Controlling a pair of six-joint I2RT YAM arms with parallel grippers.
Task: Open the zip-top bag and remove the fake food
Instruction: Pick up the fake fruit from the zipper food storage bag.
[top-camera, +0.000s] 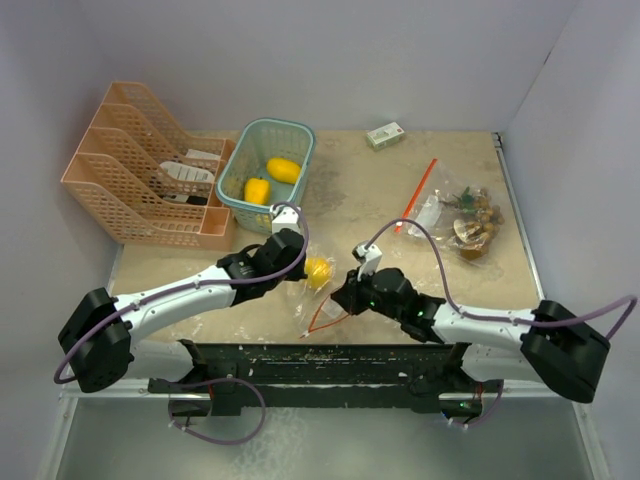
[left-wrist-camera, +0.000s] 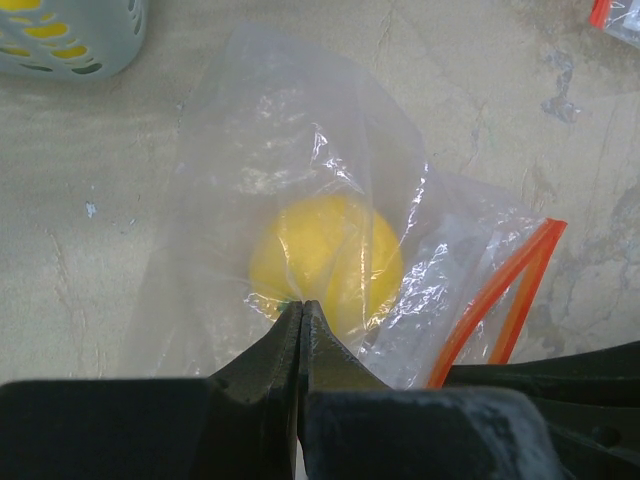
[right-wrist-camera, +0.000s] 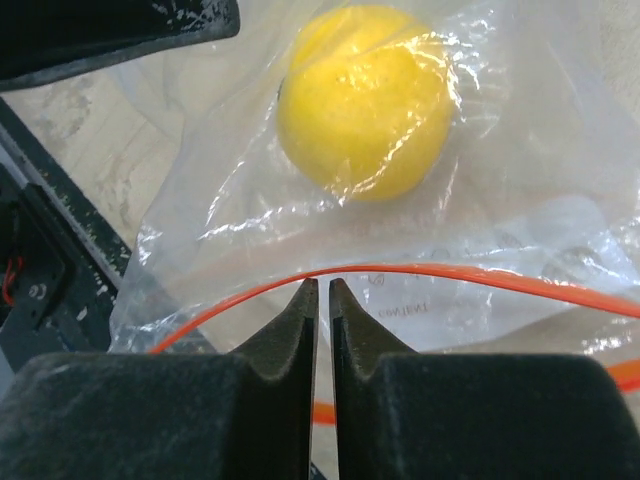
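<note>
A clear zip-top bag (top-camera: 316, 300) with an orange zip strip (right-wrist-camera: 480, 272) lies between my arms near the table's front edge. One glossy yellow fruit (top-camera: 319, 271) (left-wrist-camera: 325, 255) (right-wrist-camera: 365, 100) sits inside it. My left gripper (top-camera: 303, 267) (left-wrist-camera: 302, 305) is shut, pinching the bag's film right beside the fruit. My right gripper (top-camera: 346, 296) (right-wrist-camera: 323, 285) is at the bag's mouth. Its jaws stand a narrow slit apart, with the upper zip strip lying just across the tips.
A teal basket (top-camera: 300, 130) at the back holds two yellow fruits (top-camera: 283, 169). A pink file rack (top-camera: 140, 175) stands to its left. A second bag (top-camera: 470, 215) of brownish toy food lies at the right. A small white-green box (top-camera: 385, 134) sits by the back wall.
</note>
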